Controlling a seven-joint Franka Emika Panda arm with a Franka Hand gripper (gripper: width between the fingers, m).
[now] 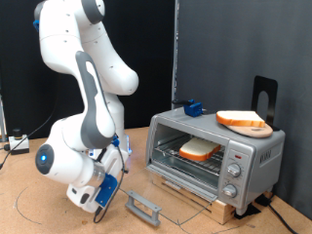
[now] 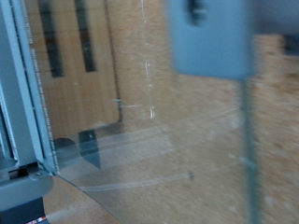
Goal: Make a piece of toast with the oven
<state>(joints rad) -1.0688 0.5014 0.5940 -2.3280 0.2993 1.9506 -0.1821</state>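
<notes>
1. Low over the table hangs the claw, at the exterior view's lower left, its blue-and-white hand pointing down beside the open door's handle.
2. Its fingers are spread wide, though the exterior view shows them too small to tell, and the wrist view shows only a blurred blue-grey finger close to the lens. Nothing can be seen between the fingers.
3. Just right of the claw, the oven's glass door lies folded down flat, with its grey bar handle at the near edge. The wrist view looks through this glass pane at the wooden table.
4. Farther right stands the oven, silver, with round knobs on its right panel.
5. Inside it, on the wire rack, lies the piece of toast, pale-faced with a brown crust.
6. On the oven's roof rests a pale slice of bread with a brown crust, on a round wooden board.
7. A small blue object sits on the oven's roof, near its far left corner.
</notes>
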